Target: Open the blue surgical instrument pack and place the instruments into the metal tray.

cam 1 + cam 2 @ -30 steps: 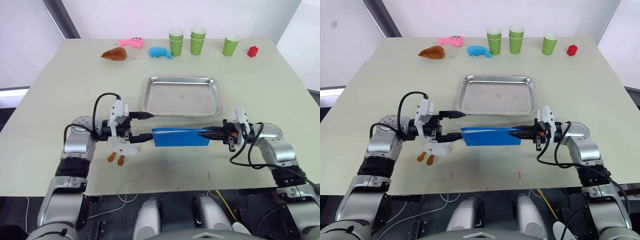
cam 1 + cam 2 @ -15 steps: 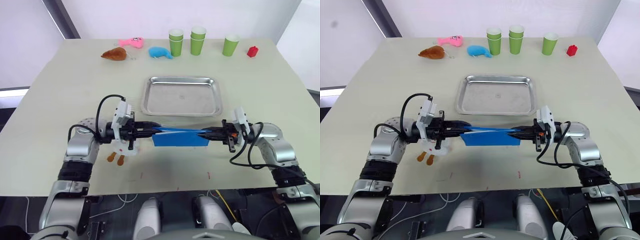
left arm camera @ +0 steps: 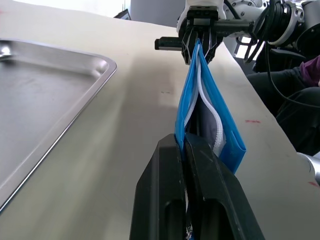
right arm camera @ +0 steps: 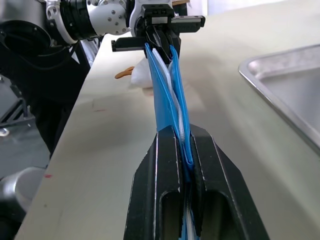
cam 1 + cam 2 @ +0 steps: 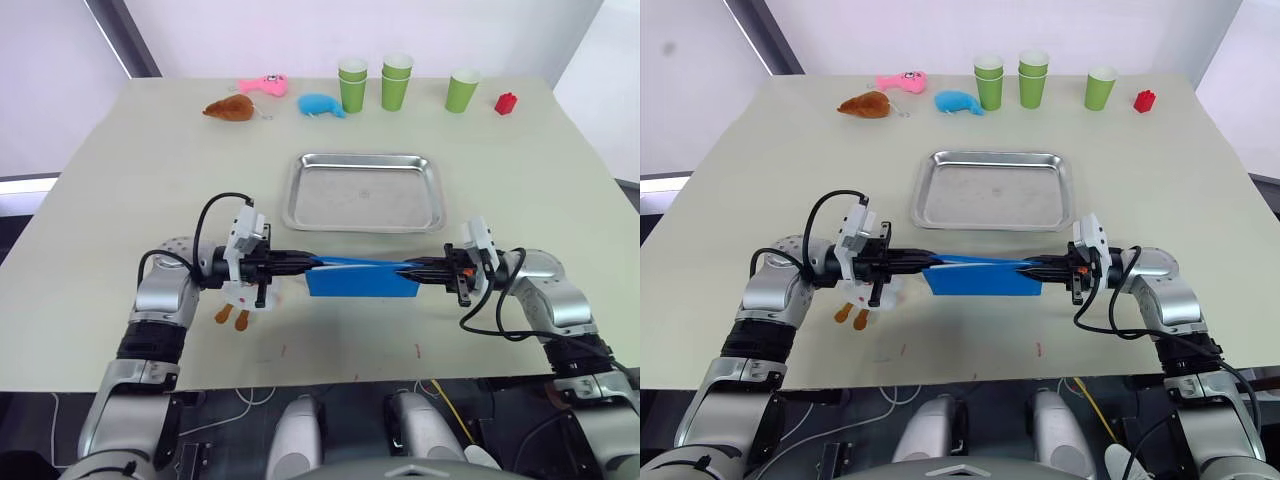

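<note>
We start at the left, where a small white toy with orange feet [image 5: 238, 300] lies on the table [image 5: 120, 200] just beneath our left gripper [image 5: 312, 261]. That gripper's two black fingers [image 3: 200, 170] are pressed together on the left end of the blue surgical instrument pack [image 5: 362, 279], with the blue fabric pinched between them. The pack stands on edge, stretched between both arms, its bottom edge resting on the table. Along its upper seam we can see a white zipper line [image 3: 212, 117] and a little of the pale lining where the two blue sides part slightly.

At the pack's 12 o'clock sits the metal tray [image 5: 364, 191], close to the pack but not touching it, its floor bare and shiny. We see no instruments outside the pack.

At the pack's right end, our right gripper [image 5: 408, 270] is likewise clamped on the fabric, its fingers [image 4: 170, 165] drawn together around the blue edge.

Farther off, at the tray's 11 to 1 o'clock along the far edge of the table, stand a brown toy [image 5: 228, 109], a pink toy [image 5: 262, 86], a small blue whale toy [image 5: 320, 105], green cups [image 5: 396, 81] and a red block [image 5: 506, 102].
</note>
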You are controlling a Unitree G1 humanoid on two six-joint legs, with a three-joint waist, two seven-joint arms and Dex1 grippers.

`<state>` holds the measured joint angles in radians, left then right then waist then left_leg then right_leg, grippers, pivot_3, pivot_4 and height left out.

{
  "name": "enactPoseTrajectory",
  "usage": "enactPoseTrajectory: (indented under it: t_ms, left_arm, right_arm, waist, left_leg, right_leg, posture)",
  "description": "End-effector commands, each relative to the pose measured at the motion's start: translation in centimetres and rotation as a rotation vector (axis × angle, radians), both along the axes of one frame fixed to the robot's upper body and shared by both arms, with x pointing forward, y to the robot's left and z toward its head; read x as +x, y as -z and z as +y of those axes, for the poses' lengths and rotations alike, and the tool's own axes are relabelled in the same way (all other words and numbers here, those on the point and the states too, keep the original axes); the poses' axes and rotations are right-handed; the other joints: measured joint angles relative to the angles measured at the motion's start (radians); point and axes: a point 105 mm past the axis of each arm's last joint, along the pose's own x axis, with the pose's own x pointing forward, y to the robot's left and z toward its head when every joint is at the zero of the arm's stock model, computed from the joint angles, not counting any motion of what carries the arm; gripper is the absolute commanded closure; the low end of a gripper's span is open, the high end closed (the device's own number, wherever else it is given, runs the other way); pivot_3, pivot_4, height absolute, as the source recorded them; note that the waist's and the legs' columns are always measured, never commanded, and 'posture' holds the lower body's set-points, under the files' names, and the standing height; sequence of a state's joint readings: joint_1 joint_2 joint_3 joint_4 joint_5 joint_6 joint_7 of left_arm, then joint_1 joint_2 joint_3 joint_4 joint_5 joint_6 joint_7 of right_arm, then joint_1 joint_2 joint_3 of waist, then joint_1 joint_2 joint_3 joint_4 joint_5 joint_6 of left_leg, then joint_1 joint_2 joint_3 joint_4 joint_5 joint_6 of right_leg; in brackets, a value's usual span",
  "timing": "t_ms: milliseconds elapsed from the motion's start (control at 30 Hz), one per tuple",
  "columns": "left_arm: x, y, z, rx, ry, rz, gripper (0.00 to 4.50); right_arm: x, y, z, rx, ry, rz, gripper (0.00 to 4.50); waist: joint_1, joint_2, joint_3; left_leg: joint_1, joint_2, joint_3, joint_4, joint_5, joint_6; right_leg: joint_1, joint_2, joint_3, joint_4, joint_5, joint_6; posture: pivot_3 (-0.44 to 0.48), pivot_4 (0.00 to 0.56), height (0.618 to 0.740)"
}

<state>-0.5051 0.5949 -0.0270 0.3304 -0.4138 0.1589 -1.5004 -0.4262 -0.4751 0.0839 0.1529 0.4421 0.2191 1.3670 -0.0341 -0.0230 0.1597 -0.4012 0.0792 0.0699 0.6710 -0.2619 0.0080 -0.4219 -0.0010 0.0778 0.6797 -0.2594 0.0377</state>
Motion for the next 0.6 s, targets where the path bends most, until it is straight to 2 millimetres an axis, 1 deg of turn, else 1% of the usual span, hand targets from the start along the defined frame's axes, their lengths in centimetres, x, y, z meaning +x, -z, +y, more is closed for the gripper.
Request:
enactPoseTrajectory:
  t_ms: [33, 100, 133, 167, 200, 300, 333, 467, 533, 600]
  left_arm:
    - [0.7, -0.1, 0.3, 0.02, -0.021, -0.016, 4.5]
    - [0.9, 0.1, 0.1, 0.026, -0.022, -0.018, 4.5]
    - [1.1, 0.2, 0.1, 0.029, -0.023, -0.02, 4.5]
    - [1.2, 0.2, 0.1, 0.035, -0.024, -0.025, 4.5]
    - [1.3, 0.3, 0.1, 0.04, -0.026, -0.032, 4.5]
    - [1.8, 0.3, 0.0, 0.039, -0.039, -0.044, 4.5]
    - [1.8, 0.3, 0.0, 0.04, -0.041, -0.046, 4.5]
    - [2.0, 0.5, -0.2, 0.039, -0.036, -0.044, 4.5]
    - [2.0, 0.5, -0.3, 0.036, -0.036, -0.043, 4.5]
    - [2.1, 0.5, -0.4, 0.036, -0.038, -0.044, 4.5]
  right_arm:
    - [-0.2, -1.9, -0.8, 0.032, 0.004, -0.046, 3.35]
    - [-0.4, -2.1, -1.0, 0.033, 0.004, -0.036, 2.82]
    - [-0.5, -2.2, -1.2, 0.031, 0.004, -0.034, 2.17]
    - [-0.6, -2.3, -1.3, 0.027, 0.008, -0.036, 1.86]
    - [-0.6, -2.4, -1.5, 0.023, 0.015, -0.041, 1.66]
    - [-0.5, -3.5, -2.4, 0.033, 0.048, -0.061, 0.35]
    - [-0.4, -4.0, -2.5, 0.044, 0.061, -0.072, 0.01]
    - [-0.1, -6.3, -2.8, 0.081, 0.116, -0.141, 0.01]
    - [0.0, -7.3, -2.3, 0.114, 0.123, -0.151, 0.01]
    - [-0.1, -7.8, -1.4, 0.135, 0.121, -0.147, 0.01]
  waist:
    - [0.0, 0.0, 0.0]
    - [-0.001, 0.0, 0.0]
    - [-0.001, 0.0, 0.0]
    - [-0.002, 0.0, 0.0]
    - [-0.002, 0.0, 0.0]
    - [0.0, 0.0, 0.0]
    - [0.0, 0.0, 0.0]
    - [-0.002, 0.0, 0.0]
    - [-0.003, 0.0, 0.0]
    - [-0.002, 0.0, 0.0]
  left_leg:
    - [0.0, 0.0, 0.0, 0.0, 0.0, 0.0]
    - [0.0, 0.0, 0.0, 0.0, 0.0, 0.0]
    - [0.0, 0.0, 0.0, 0.0, 0.0, 0.0]
    - [0.0, 0.0, 0.0, 0.0, 0.0, 0.0]
    - [0.0, 0.0, 0.0, 0.0, 0.0, 0.0]
    - [0.0, 0.0, 0.0, 0.0, 0.0, 0.0]
    - [0.0, 0.0, 0.0, 0.0, 0.0, 0.0]
    - [0.0, 0.0, 0.0, 0.0, 0.0, 0.0]
    - [0.0, 0.0, -0.001, 0.0, 0.0, 0.0]
    - [0.0, 0.0, -0.001, 0.0, 0.0, 0.0]
  right_leg:
    - [0.0, 0.0, 0.0, 0.0, 0.0, 0.0]
    - [0.0, 0.0, 0.0, 0.0, 0.0, 0.0]
    - [0.0, 0.0, 0.0, 0.0, 0.0, 0.0]
    - [0.0, 0.0, 0.0, 0.0, 0.0, 0.0]
    - [0.0, 0.0, 0.0, 0.0, 0.0, 0.0]
    - [0.0, 0.0, 0.0, 0.0, 0.0, 0.0]
    - [0.0, 0.0, 0.0, 0.0, 0.0, 0.0]
    - [0.0, 0.0, 0.0, 0.0, 0.0, 0.0]
    - [0.0, 0.0, 0.0, 0.0, 0.0, 0.0]
    - [0.0, 0.0, 0.0, 0.0, 0.0, 0.0]
  posture:
    - [0.0, 0.15, 0.739]
    - [0.0, 0.15, 0.739]
    - [0.0, 0.15, 0.739]
    - [0.0, 0.15, 0.739]
    - [0.0, 0.15, 0.739]
    - [0.0, 0.15, 0.739]
    - [0.0, 0.15, 0.739]
    - [0.0, 0.15, 0.739]
    - [0.0, 0.15, 0.739]
    - [0.0, 0.15, 0.739]
